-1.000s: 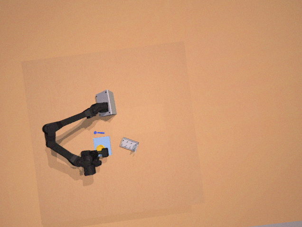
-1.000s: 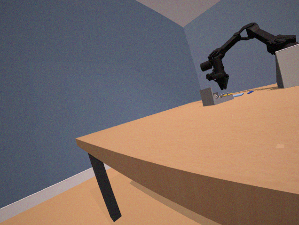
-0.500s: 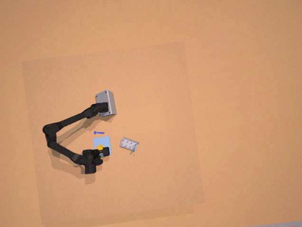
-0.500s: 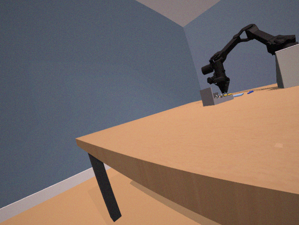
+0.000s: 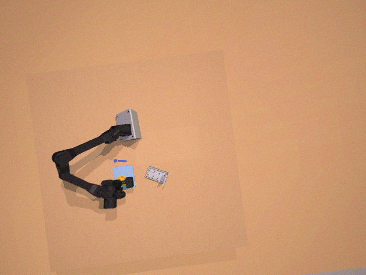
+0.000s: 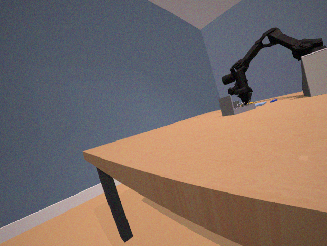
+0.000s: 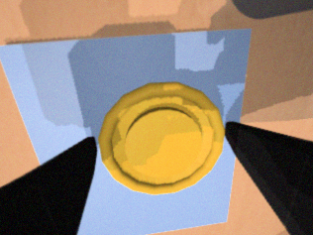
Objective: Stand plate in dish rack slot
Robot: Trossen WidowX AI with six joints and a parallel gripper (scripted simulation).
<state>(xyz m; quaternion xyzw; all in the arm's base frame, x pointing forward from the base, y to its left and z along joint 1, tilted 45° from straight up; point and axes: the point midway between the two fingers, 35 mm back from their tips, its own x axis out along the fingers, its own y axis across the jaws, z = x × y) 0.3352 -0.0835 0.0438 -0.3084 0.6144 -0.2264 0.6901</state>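
Right under the wrist camera sits the plate (image 7: 161,139), round and yellow, lying flat on a blue mat (image 7: 54,98). The gripper (image 7: 160,148) is low over it with its jaws spread wide, and nothing is held between them. One dark finger (image 7: 50,189) points at the left rim of the plate and the other points at the right rim, each tip just beside the edge (I cannot tell if they touch it). The plate is near the middle of the mat, a bit toward the front, so there is blue showing all around it, with the widest strip at the back. Past the mat's edges there is only brown table (image 7: 277,73). From the top view, the gripper (image 5: 123,180) covers most of the plate (image 5: 120,178), and the mat (image 5: 124,171) lies close to the arm's bent elbow side. Just beyond the mat's far edge lies a small blue spoon (image 5: 119,160), apart from the mat. To the side of the mat stands the gray dish rack (image 5: 156,174), near but not touching, with bare table in the gap between them. Farther back is the gray box (image 5: 128,123) the arm grows out of. Around all of this the table (image 5: 266,118) spreads wide, and its edges are far from the things.
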